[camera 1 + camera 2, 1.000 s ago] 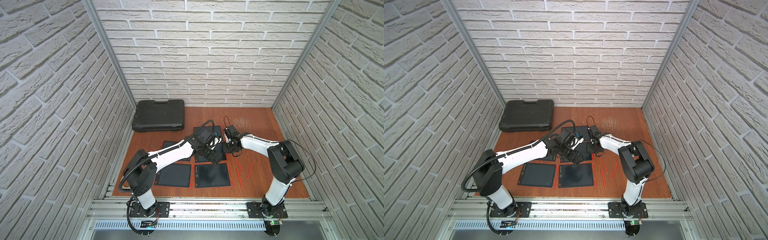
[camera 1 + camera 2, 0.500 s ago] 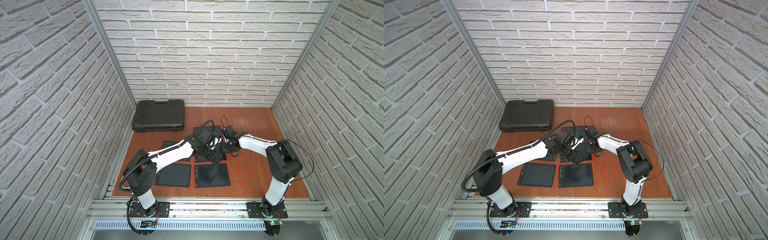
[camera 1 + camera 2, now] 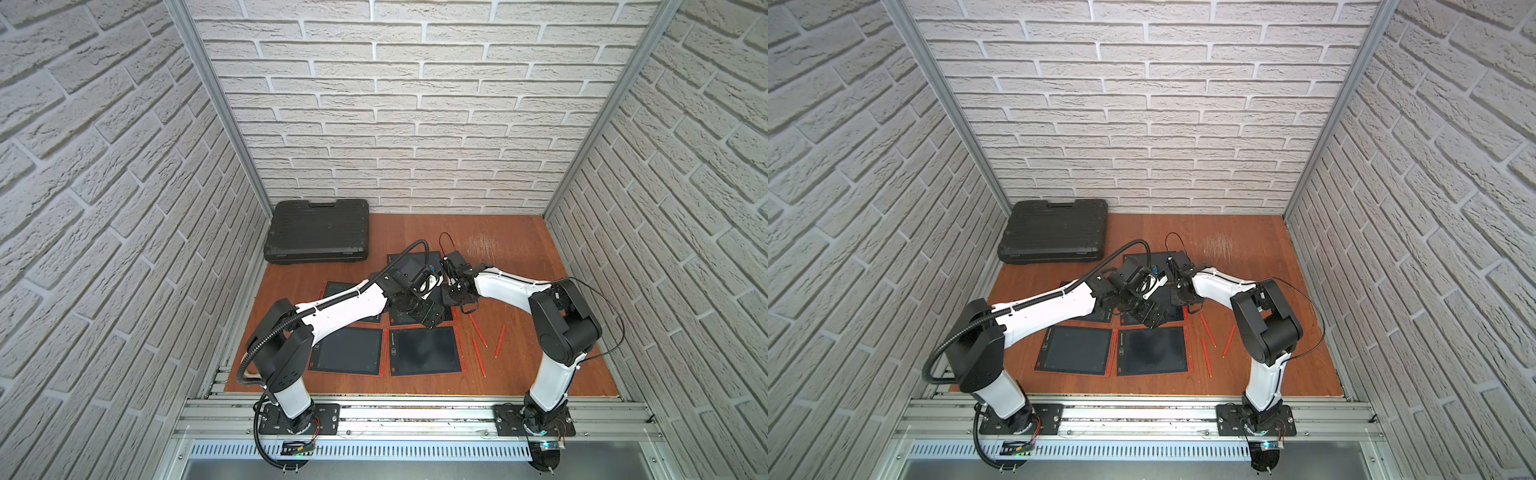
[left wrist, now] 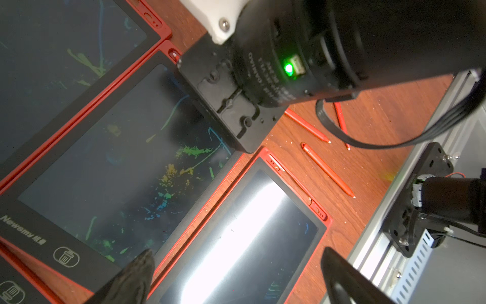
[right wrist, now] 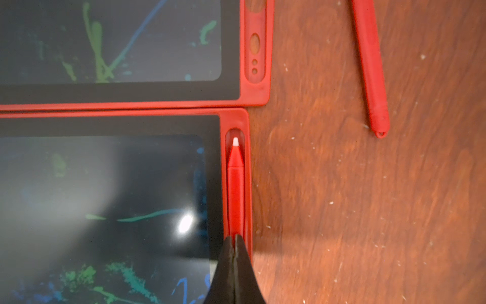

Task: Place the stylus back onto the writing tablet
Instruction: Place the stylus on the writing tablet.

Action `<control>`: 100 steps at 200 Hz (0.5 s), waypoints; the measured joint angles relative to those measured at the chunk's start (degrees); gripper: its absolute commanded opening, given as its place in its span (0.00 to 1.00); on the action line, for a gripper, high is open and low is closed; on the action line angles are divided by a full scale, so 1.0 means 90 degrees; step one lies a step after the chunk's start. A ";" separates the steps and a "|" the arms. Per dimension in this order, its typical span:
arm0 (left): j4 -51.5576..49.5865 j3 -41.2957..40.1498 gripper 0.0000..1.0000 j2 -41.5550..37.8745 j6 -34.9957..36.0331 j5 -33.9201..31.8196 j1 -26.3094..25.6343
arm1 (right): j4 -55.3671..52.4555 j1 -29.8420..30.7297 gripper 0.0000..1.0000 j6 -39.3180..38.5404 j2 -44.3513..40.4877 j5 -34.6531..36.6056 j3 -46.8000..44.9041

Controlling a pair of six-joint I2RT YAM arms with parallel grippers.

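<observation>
1. The stylus [image 5: 236, 189] lies in the red side groove of the writing tablet [image 5: 105, 184], with its white tip near the groove's end.
2. My right gripper [image 5: 234, 240] has its jaws pressed together over the stylus's rear part, with nothing pinched between them.
3. Compared with a second ago, my right gripper leans slightly farther in over the writing tablet; my left gripper [image 4: 236, 252] has not shifted.
4. My left gripper's jaws are spread wide and empty above the neighbouring tablet [image 4: 236, 237] just beside the writing tablet.
5. Three loose styluses [image 3: 478, 330] lie on the table [image 3: 519, 249] near the writing tablet, apart from it.
6. A black case [image 3: 318, 230] sits well beyond the writing tablet.
</observation>
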 measured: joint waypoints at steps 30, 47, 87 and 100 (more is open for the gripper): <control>0.0002 0.0000 0.98 0.0000 0.0005 -0.0005 0.0000 | 0.0068 0.0000 0.04 0.0068 0.0010 0.0044 -0.0012; 0.0002 0.0000 0.98 0.0000 0.0022 -0.0032 0.0000 | 0.0104 0.0000 0.04 0.0075 0.0012 0.0053 -0.0024; 0.0019 -0.0002 0.98 -0.0012 0.0151 -0.0182 0.0000 | 0.0204 0.0000 0.04 0.0172 0.0032 0.0092 -0.0041; 0.0032 -0.0002 0.98 -0.0024 0.0204 -0.0226 0.0000 | 0.0216 0.0000 0.04 0.0211 0.0044 0.0097 -0.0034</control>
